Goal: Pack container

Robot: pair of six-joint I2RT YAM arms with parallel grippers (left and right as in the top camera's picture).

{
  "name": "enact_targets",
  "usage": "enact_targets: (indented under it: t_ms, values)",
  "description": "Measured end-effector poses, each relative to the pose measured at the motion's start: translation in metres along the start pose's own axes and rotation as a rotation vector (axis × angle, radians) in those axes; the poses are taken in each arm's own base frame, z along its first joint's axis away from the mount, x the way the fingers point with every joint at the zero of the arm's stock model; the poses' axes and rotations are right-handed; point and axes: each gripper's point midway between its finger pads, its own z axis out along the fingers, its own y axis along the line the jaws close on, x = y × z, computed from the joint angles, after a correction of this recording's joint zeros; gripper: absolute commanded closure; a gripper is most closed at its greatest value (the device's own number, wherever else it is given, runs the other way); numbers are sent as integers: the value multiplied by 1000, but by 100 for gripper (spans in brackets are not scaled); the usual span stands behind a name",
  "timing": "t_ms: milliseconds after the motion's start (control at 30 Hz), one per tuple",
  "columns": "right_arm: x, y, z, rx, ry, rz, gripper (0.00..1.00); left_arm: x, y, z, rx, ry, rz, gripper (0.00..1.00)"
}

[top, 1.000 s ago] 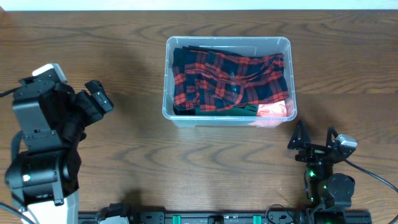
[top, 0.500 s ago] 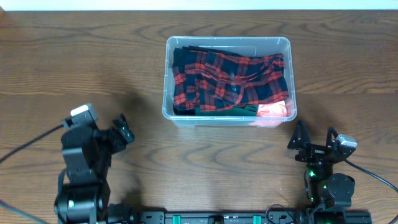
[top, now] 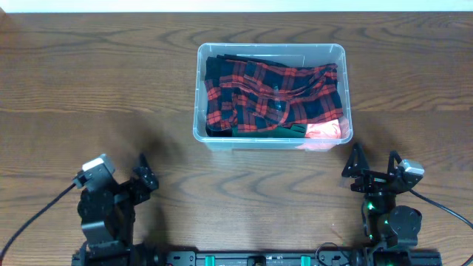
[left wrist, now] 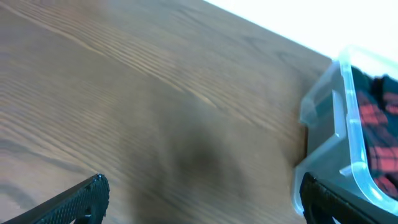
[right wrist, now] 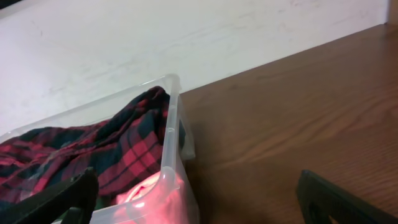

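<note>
Dark wood table is viewed from above. Container is placed centre-far, filled with a red plaid garment and a pink item at its near-right corner. Left gripper is moving down at near-left, right gripper is still at near-right, each well apart from the container. Fingers are spread wide on both, nothing gripped.

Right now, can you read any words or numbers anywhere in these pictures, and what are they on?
None. No words, numbers, brands or signs can be read on the container, the red plaid cloth inside it, the pink cloth in its corner, or the wooden table.
</note>
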Motion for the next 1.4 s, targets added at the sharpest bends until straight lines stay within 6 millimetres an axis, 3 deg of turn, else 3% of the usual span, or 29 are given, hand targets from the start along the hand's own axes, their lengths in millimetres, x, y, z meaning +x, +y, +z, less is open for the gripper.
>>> enact_targets:
  t_ms: [400,700,967,1133,1400]
  values:
    - [0,0,0,0,0,0,1,-4,16,-2,-39,-108,-36,2]
    - [0,0,0,0,0,0,1,-2,17,-1,-40,-105,-36,2]
    - [0,0,0,0,0,0,1,-11,14,-4,-4,-218,-37,2]
    - [0,0,0,0,1,0,1,-31,8,-10,27,-313,-37,2]
    - [0,0,0,0,1,0,1,-81,-16,-35,140,-538,-31,2]
